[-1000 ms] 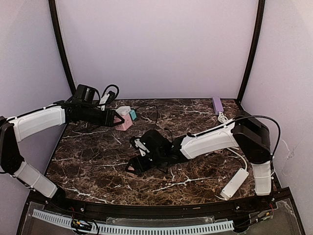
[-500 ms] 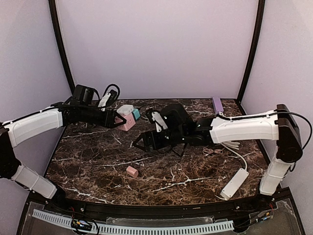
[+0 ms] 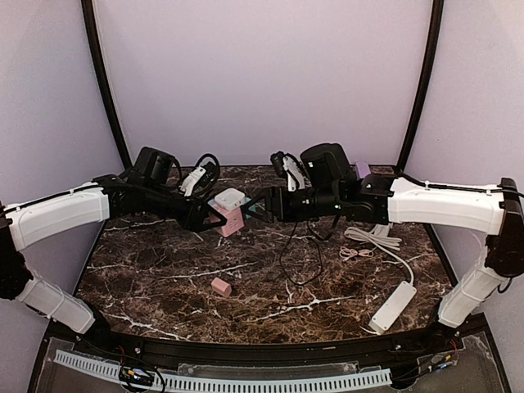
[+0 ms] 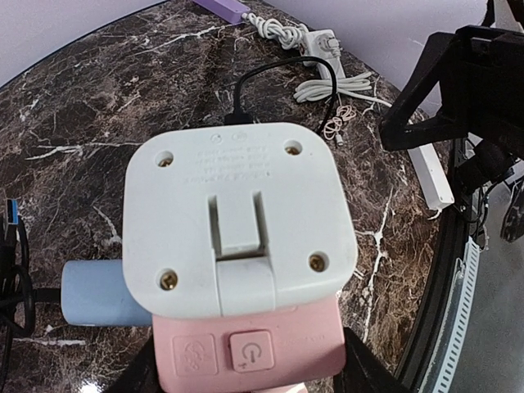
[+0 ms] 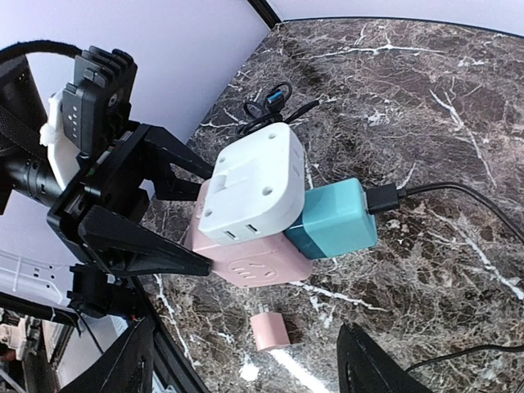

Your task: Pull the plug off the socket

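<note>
My left gripper is shut on the pink cube socket and holds it above the table at the middle rear. A white plug block sits on the socket's top and a teal plug with a black cable sticks from its side. In the left wrist view the socket sits between my fingers, under the white plug. My right gripper is open, right beside the teal plug. In the right wrist view the socket lies ahead of my spread fingers.
A small flat pink block lies on the marble table below the socket. A long white power strip and its coiled white cord lie at the right. A purple block is at the back right.
My right gripper left the small pink block on the table and swung up and back to the socket. My left gripper carried the socket rightward toward the middle.
</note>
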Controlling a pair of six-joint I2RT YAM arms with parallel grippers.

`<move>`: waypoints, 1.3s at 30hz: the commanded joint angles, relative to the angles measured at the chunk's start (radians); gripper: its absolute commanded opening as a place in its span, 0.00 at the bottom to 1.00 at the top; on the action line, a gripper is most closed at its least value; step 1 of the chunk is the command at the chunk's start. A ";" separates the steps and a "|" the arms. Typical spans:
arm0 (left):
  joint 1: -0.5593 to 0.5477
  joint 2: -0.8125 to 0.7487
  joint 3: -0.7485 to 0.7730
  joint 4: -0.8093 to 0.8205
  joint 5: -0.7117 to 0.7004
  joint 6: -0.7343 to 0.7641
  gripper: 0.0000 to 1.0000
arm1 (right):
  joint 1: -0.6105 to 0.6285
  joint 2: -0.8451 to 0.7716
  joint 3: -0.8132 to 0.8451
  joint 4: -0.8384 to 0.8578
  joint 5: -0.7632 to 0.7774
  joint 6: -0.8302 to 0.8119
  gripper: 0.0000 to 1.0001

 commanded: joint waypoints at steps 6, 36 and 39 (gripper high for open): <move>-0.023 -0.070 -0.027 0.089 0.065 0.028 0.05 | -0.005 0.059 0.015 0.098 -0.092 0.070 0.62; -0.075 -0.051 -0.032 0.077 0.077 0.051 0.05 | -0.017 0.108 0.041 0.172 -0.063 0.039 0.46; -0.075 -0.037 -0.025 0.070 0.076 0.043 0.05 | -0.017 0.106 0.044 0.190 -0.077 0.028 0.46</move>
